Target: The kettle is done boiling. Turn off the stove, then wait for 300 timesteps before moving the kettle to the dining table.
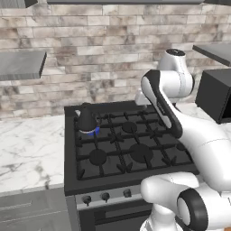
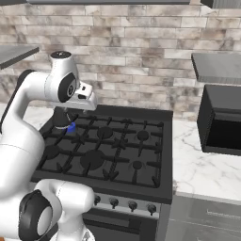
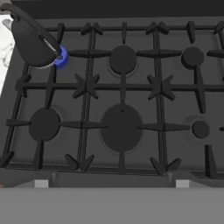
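The kettle [image 1: 85, 119] is small and dark and stands on the back-left burner of the stove [image 1: 131, 169]. A blue flame [image 1: 94, 131] glows at its base. In the hand view the kettle [image 3: 31, 43] is at the top left with the flame [image 3: 62, 57] beside it. My gripper [image 3: 112, 183] hangs open and empty above the stove's front middle, well apart from the kettle, its fingertips [image 3: 41, 183] set wide. In the right base view my arm partly hides the kettle [image 2: 62, 117]. Small knobs [image 2: 132, 205] line the stove's silver front panel. The dining table is out of view.
A black microwave [image 2: 221, 120] stands on the marble counter [image 2: 202, 169] right of the stove. Another marble counter [image 1: 27, 149] lies to the left. A brick wall runs behind, with grey shelves [image 1: 20, 63] on either side above the counters.
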{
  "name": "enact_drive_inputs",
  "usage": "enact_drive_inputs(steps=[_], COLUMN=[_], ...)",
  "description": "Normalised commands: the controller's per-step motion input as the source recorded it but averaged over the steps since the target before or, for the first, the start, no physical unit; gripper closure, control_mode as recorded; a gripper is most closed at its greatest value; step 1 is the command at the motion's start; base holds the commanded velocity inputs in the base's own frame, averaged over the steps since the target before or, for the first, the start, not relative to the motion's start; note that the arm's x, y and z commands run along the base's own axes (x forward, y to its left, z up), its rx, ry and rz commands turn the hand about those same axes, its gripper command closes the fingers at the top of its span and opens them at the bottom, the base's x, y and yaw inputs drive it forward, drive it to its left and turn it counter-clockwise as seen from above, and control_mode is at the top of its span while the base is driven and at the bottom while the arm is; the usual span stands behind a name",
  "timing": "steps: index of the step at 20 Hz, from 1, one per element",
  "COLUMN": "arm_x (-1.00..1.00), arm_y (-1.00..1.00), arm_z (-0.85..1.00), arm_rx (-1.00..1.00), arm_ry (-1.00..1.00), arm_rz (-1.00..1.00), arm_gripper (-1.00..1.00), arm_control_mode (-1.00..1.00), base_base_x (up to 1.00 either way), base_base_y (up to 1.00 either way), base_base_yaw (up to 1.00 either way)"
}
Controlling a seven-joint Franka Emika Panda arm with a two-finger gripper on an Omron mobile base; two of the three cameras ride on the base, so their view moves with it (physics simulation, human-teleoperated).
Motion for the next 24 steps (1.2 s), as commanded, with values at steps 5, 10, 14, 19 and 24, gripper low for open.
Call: enact_drive_inputs(steps=[5, 10, 14, 19, 24], arm_x=[0.00, 0.00, -0.04, 0.00, 0.00], arm_y=[0.14, 0.00, -0.01, 0.00, 0.00], arm_z=[0.00, 0.00, 0.00, 0.00, 0.00], arm_rx=[-0.01, 0.00, 0.00, 0.00, 0.00], arm_ry=[-0.01, 0.00, -0.05, 0.00, 0.00], arm_rz=[0.00, 0.00, 0.00, 0.00, 0.00], arm_gripper=[-1.00, -1.00, -1.00, -1.00, -1.00], arm_control_mode=[-1.00, -1.00, 1.00, 1.00, 1.00], base_base_x=[0.00, 0.00, -0.05, -0.20, -0.10], base_base_y=[0.00, 0.00, -0.06, -0.37, -0.34], base_base_yaw=[0.00, 0.00, 0.00, 0.00, 0.00])
